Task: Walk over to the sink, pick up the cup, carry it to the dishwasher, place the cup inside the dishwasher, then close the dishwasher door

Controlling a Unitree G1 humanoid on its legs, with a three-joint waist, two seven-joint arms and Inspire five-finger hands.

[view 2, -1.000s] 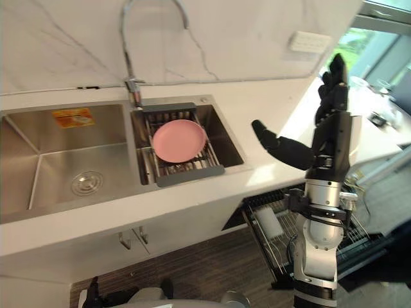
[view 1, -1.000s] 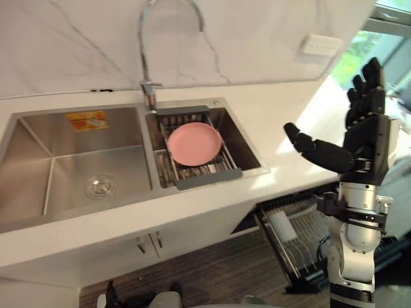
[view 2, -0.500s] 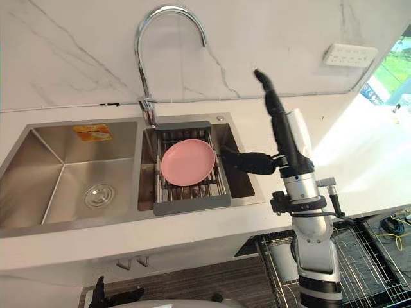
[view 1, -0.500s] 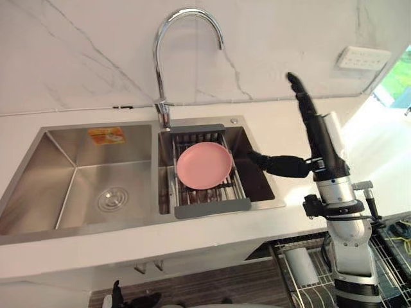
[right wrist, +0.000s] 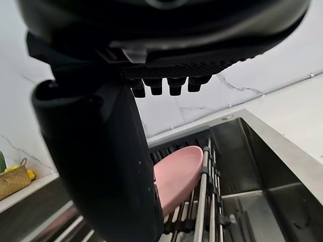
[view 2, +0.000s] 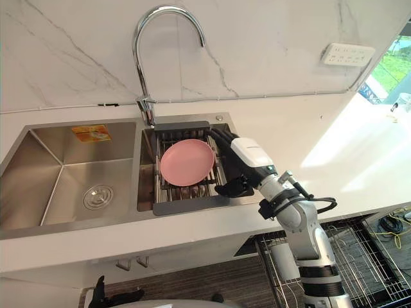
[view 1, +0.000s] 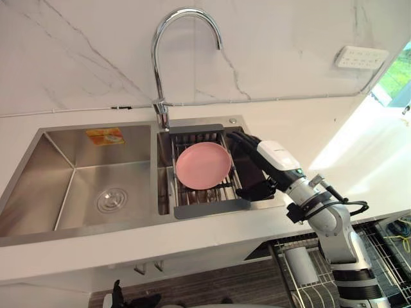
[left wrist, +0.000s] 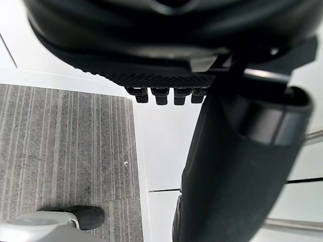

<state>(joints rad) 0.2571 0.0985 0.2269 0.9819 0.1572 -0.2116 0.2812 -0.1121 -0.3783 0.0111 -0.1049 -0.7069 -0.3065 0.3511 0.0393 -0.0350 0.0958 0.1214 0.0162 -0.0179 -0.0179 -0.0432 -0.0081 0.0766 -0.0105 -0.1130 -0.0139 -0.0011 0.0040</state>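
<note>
A pink plate (view 1: 203, 165) lies on a grey drying rack (view 1: 212, 205) set across the sink's right basin. My right hand (view 1: 273, 157) hangs low over that basin, just right of the plate, open. Its fingers (view 1: 241, 138) reach toward the plate's far rim and its thumb (view 1: 257, 190) points down by the rack's front corner. The right wrist view has the plate (right wrist: 179, 174) past the thumb, with nothing held. A pale cup-like thing (view 1: 300, 266) lies in the pulled-out dishwasher rack (view 1: 385, 256) below the counter. My left hand (left wrist: 166, 45) hangs open over the floor.
A tall chrome faucet (view 1: 160, 64) arches over the sink's divider. The steel left basin (view 1: 96, 186) holds only its drain. White counter (view 1: 334, 141) runs right of the sink, with a wall socket (view 1: 361, 56) above it. A shoe (left wrist: 75, 218) stands on the floor.
My right hand has come down from upright above the counter to low over the right basin beside the plate. Earlier, the whole view shifted as the camera moved.
</note>
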